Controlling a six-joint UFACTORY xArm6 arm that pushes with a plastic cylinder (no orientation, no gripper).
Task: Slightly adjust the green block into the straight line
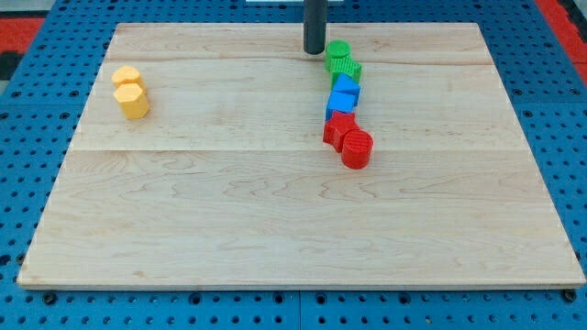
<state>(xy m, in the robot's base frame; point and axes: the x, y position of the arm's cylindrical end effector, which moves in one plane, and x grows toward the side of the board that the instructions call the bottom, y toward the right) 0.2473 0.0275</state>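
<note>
Two green blocks stand at the view's top, right of centre: a green cylinder [338, 51] and below it a green star-like block [346, 69]. Below them run two blue blocks [346, 87] [340, 104], then a red star-like block [338, 129] and a red cylinder [357, 148], forming a rough line down the board. My tip [315, 50] is at the top, just left of the green cylinder, close to it; I cannot tell if it touches.
Two yellow blocks [127, 76] [134, 100] stand together at the view's upper left. The wooden board [229, 229] lies on a blue pegboard surround.
</note>
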